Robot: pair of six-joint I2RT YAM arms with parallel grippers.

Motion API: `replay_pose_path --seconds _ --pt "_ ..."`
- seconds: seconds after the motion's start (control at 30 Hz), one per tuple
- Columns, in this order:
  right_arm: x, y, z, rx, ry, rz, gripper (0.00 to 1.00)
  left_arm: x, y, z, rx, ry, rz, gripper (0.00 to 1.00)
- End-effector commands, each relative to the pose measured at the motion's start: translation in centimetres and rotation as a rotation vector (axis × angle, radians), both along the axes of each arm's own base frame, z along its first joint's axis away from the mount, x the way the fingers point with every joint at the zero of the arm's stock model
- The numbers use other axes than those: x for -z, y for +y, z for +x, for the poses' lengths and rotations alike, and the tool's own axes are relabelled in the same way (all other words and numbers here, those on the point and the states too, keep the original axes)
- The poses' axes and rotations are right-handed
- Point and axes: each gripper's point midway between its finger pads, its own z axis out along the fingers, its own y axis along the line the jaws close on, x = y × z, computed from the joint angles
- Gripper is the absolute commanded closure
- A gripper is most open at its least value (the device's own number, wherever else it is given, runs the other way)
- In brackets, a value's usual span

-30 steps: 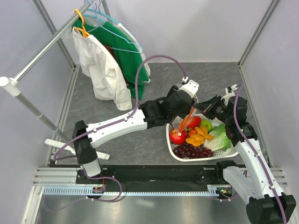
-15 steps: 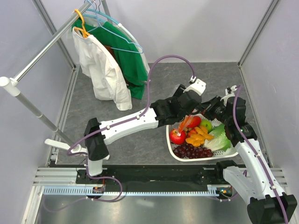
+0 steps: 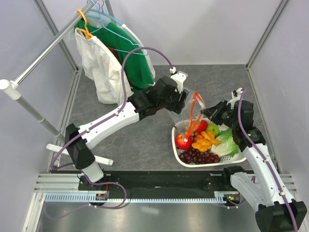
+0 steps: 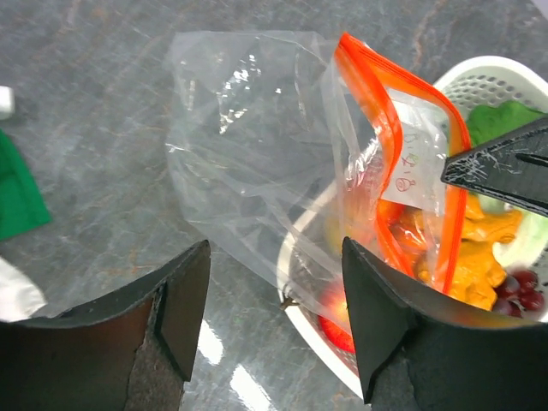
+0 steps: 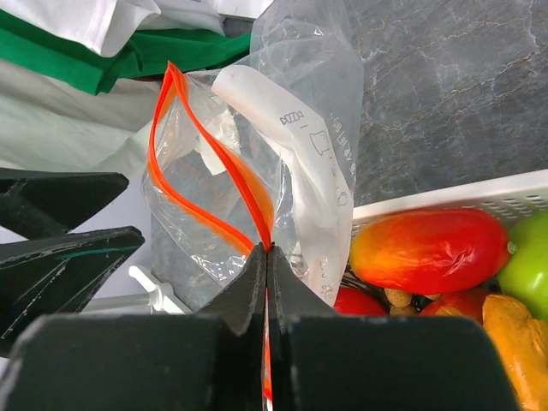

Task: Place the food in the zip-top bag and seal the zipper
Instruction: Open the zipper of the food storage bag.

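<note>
Zip-top bag [image 4: 257, 171] hangs from the right gripper [image 5: 267, 257], whose jaws are clamped together on the zipper [image 5: 214, 163]. The mouth loop runs lengthwise away from the left gripper [image 4: 274, 257], jaws apart and empty, bag just ahead, slightly right. Left looks nearer the free lip. Food [image 5: 428, 240] sits in the basket [image 4: 505, 73] below.

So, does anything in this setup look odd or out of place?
Nothing is spilled or broken. Two things stand out: the clear bag hangs crumpled over the basket edge, pinched at its orange zipper by the right hand alone, with the left hand open nearby; and shirts on a rail hang behind the food.
</note>
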Motion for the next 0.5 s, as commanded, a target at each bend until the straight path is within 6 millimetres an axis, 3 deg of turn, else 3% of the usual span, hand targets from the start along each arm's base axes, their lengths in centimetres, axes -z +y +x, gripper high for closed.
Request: replay_pose_path --seconds 0.0,0.23,0.47 --pt "-2.0 0.3 0.4 -0.026 -0.070 -0.017 1.00 -0.3 -1.8 -2.1 0.095 0.114 -0.114 0.28" --pt "-2.2 0.6 0.5 -0.043 -0.072 -0.008 1.00 -0.1 -3.5 -2.7 0.149 0.150 -0.155 0.20" --pt "-2.1 0.8 0.3 -0.063 -0.075 -0.006 1.00 2.8 -3.9 -1.7 0.110 0.178 -0.098 0.30"
